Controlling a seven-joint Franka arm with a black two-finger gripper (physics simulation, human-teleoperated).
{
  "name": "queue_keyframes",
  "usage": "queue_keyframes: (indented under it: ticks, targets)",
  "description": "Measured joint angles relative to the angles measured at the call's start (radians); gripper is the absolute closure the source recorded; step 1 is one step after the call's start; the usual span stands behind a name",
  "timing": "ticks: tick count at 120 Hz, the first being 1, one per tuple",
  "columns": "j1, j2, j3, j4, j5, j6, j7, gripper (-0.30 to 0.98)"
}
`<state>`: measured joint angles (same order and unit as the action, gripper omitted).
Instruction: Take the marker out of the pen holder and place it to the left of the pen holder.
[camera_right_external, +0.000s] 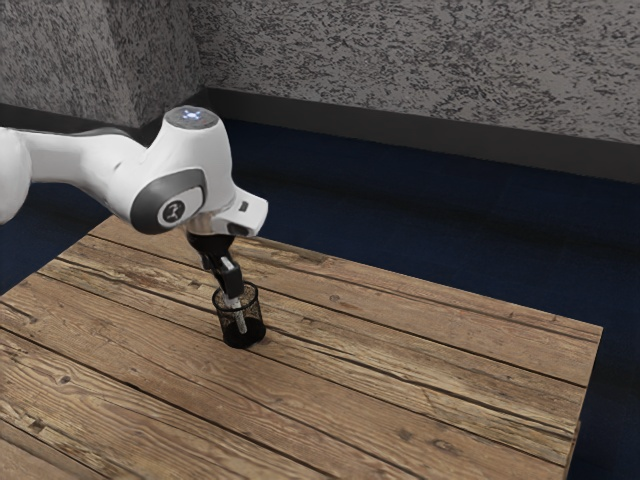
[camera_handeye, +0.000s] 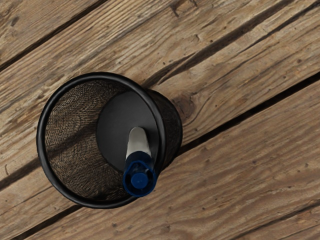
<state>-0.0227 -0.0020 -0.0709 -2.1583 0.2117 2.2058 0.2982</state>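
Note:
My black gripper (camera_right_external: 231, 284) is right at the mouth of the black mesh pen holder (camera_right_external: 243, 334), over the marker's upper end. The white marker (camera_right_external: 240, 320) leans inside the holder, seen through the mesh. In the wrist view the marker (camera_handeye: 138, 142) has a blue capped end toward the camera and lies against the inner wall of the round pen holder (camera_handeye: 41, 142). Its lower end is down near the holder's dark bottom. The pen holder stands upright. Whether my gripper grasps the marker is hidden by its own dark body.
The holder stands on a wooden plank table (camera_right_external: 400, 400), whose far edge and right edge are visible in the exterior view. Dark blue floor (camera_right_external: 400, 230) and a grey patterned wall (camera_right_external: 420, 70) lie beyond it.

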Motion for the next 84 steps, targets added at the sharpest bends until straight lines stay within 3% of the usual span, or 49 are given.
queue_keyframes:
  ticks: [72, 84]
  targets:
    - [0.005, 0.127, 0.019, 0.021, 0.018, 0.125, 0.089, 0.00]
    - [0.004, 0.128, 0.019, 0.021, 0.021, 0.129, 0.098, 0.19]
